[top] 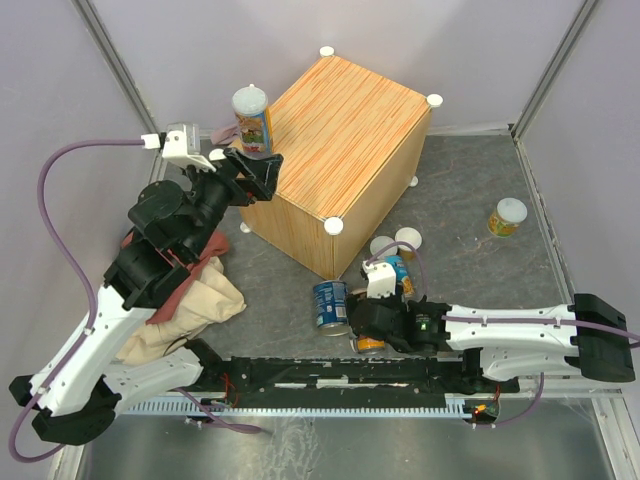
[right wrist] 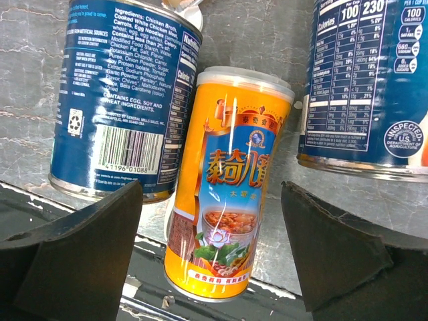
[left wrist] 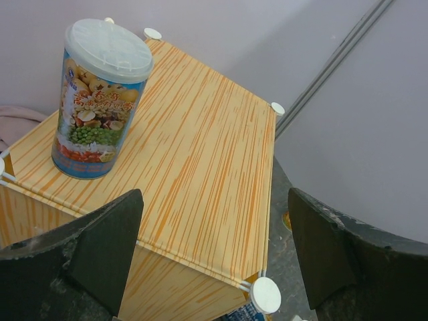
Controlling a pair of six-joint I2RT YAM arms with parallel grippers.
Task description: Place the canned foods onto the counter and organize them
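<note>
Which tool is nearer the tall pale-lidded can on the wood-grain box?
Left. Left tool sits beside the tall pale-lidded can at the wood-grain box's edge; right tool is low among tabletop cans.

Bright, soft light comes from above in all views. Shadows are small and pale. The orange wood surface (left wrist: 200,134) looks sharp and evenly lit. White glare streaks run down the orange can (right wrist: 227,180). The dark gripper fingers (right wrist: 80,254) at 7 and 5 o'clock look a little fuzzy.
</note>
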